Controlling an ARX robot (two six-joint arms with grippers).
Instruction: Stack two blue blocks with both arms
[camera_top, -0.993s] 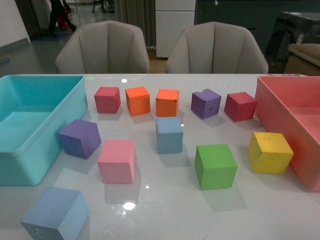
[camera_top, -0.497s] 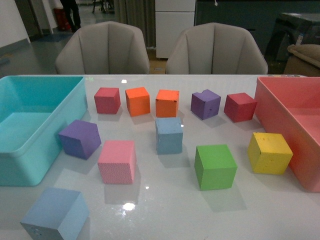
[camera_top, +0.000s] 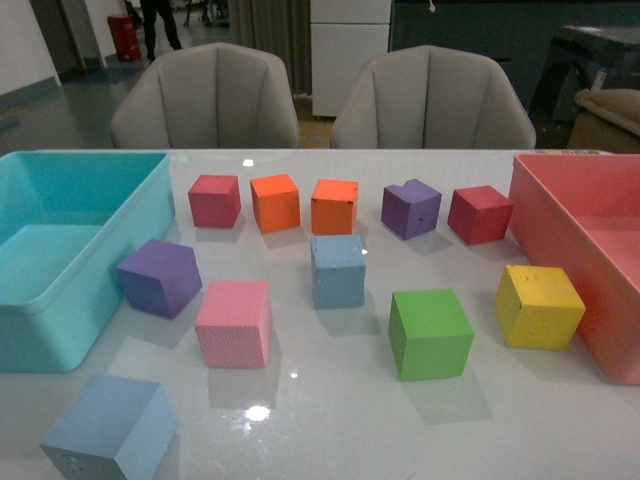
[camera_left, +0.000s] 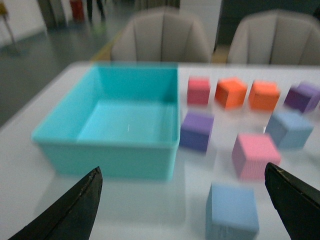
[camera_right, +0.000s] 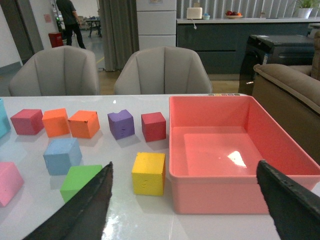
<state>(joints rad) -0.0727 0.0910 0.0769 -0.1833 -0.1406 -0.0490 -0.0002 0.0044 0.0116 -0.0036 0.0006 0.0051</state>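
One pale blue block (camera_top: 337, 270) sits mid-table; it also shows in the left wrist view (camera_left: 289, 128) and the right wrist view (camera_right: 62, 155). The second blue block (camera_top: 110, 428) sits at the near left corner, below the teal bin; in the left wrist view (camera_left: 231, 211) it lies between my open left fingers, a little ahead of them. My left gripper (camera_left: 185, 210) is open and empty. My right gripper (camera_right: 187, 210) is open and empty, facing the yellow cube and pink bin. Neither arm shows in the front view.
A teal bin (camera_top: 60, 300) stands at the left, a pink bin (camera_top: 560, 215) at the right. Pink (camera_top: 234, 322), purple (camera_top: 158, 276), green (camera_top: 430, 332) and yellow (camera_top: 539, 305) cubes surround the middle blue block. Red, orange, purple and dark red cubes line the back row. Two chairs stand behind.
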